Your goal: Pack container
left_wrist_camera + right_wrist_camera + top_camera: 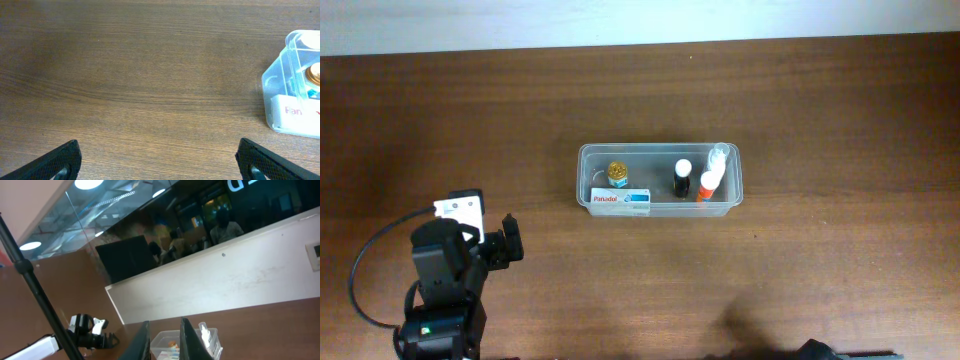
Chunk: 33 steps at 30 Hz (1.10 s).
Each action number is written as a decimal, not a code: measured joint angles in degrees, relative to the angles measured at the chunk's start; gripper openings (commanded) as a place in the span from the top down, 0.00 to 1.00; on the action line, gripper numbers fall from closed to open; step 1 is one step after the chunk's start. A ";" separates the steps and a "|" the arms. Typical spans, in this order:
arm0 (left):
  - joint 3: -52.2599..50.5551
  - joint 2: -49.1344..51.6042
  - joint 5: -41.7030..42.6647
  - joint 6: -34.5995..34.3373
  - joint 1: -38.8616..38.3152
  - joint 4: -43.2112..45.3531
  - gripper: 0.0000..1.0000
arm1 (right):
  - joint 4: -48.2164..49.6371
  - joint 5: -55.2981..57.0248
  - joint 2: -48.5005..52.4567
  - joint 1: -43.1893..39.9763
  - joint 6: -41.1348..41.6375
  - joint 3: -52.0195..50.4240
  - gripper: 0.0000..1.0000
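Note:
The container (650, 148), a clear tub, sits at the table's centre. It holds a white box (620, 200), a gold-capped jar (617, 173), a black bottle (682, 178), an orange-and-white bottle (705, 186) and a clear spray bottle (719, 157). My left gripper (510, 245) is at the lower left, well apart from the tub, open and empty. In the left wrist view the left gripper (157, 160) spans bare wood, with the container (277, 87) at the right edge. My right gripper (165, 321) is raised and tilted up, jaws close together with nothing held, the container (161, 341) beyond them.
A white wall (225, 280) runs along the table's far edge. A black tripod pole (35, 290) stands at the left of the right wrist view. Only a dark bit of the right arm (815, 350) shows at the overhead view's bottom edge.

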 measured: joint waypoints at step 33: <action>0.00 0.00 0.00 0.00 0.00 -0.02 0.00 | 24.98 -8.59 -2.23 0.00 1.62 -32.76 0.02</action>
